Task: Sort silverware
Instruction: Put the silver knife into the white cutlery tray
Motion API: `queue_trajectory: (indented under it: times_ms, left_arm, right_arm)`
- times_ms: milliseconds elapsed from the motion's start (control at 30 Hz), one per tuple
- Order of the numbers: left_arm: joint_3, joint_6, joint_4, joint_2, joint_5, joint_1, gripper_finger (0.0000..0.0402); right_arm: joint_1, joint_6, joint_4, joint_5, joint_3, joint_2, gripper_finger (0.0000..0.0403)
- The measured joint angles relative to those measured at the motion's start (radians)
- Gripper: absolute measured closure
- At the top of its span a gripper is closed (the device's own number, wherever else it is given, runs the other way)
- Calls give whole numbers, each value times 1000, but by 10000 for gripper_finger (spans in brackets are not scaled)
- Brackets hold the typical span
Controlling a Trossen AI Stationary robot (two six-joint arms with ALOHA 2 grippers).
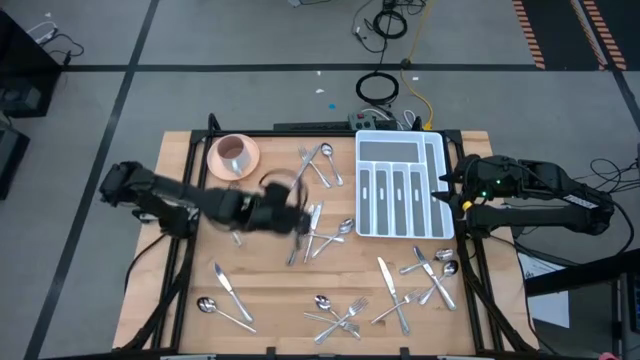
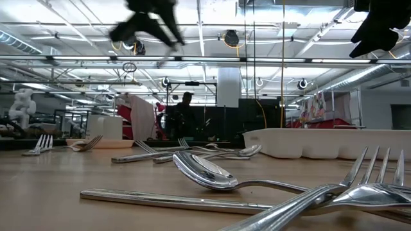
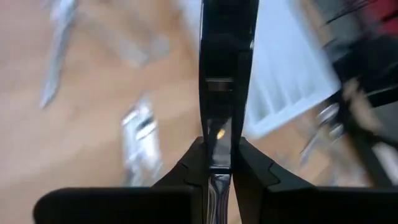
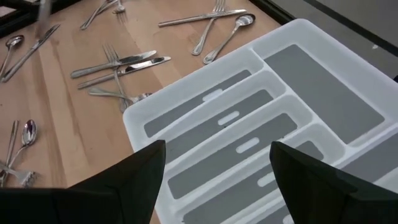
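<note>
Light wooden worktop [image 1: 260, 300] fills frame centre. White divided plastic tray [image 1: 402, 186] sits upper right, empty. Shiny silver metal forks, spoons and knives [image 1: 345, 315] lie scattered across the worktop. Left tool [image 1: 300, 215], centre-left, is clamped on a slim silver utensil [image 3: 219, 134]. Right tool [image 1: 448, 188], at the tray's right edge, gapes wide, empty.

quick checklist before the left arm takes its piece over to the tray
1. Left gripper shut on a piece of silverware: ok.
2. What kind of piece it is: cannot tell, motion blur.
3. Tray compartments free of silverware: ok.
4. Right gripper open and holding nothing: ok.
5. Path over the tray clear: ok, the right gripper hangs only at its right edge.
6. Cup clear of the left arm: cannot tell, it sits close by.
</note>
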Motion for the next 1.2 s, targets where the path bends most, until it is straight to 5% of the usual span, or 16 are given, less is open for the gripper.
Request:
queue_trajectory:
  times_ms: [167,567,1200]
  left_arm:
    - [1,210,290,34,103,161,356]
    - [3,243,616,177,180,313,356]
    - [297,295,616,469,343,318,356]
  right_arm:
    - [0,-25,0,0,0,0,119]
    - [0,-27,0,22,0,0,119]
    - [0,-46,0,22,0,0,119]
